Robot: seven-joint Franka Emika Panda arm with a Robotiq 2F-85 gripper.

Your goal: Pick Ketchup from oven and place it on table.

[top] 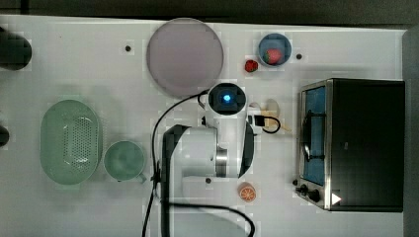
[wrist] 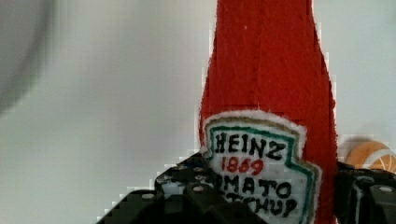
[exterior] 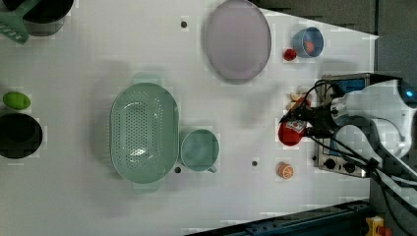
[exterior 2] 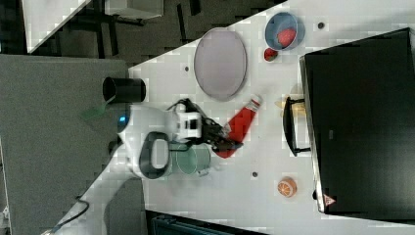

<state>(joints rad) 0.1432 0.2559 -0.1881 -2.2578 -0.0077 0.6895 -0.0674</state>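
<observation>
I have the ketchup bottle [exterior 2: 241, 124] clamped in the jaws, clear of the oven [exterior 2: 362, 122]; next, lower it onto the worktop [exterior 2: 254, 196] and release.

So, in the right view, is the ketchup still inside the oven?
No. The ketchup is outside the oven, held in the gripper over the white table.

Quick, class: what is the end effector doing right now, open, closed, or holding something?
End effector: closed on the ketchup bottle, fingers either side of its label.
</observation>
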